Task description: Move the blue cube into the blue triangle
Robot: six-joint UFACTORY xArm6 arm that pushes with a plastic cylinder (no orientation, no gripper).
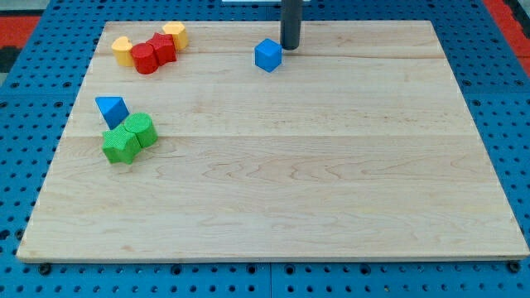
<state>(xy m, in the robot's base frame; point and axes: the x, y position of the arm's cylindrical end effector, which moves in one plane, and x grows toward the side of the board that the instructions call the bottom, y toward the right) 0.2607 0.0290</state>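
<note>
Blue cube (267,55) near the tabletop's (331,182) top edge, my tip (290,47) just beside its upper right.
Rod end effector grasps nothing; an off-centre push could spin the cube away from the blue triangle (112,109), well apart at left.

A: What lies on the wooden worktop (315,190)?
B: Near the view's top, a blue cube (267,55), my tip (290,47) just beside it. Top left: yellow blocks (122,50) (175,35) and red blocks (146,58) (163,48) clustered. Below them, a blue triangle (112,109) by two touching green blocks (121,144) (142,129)
</note>
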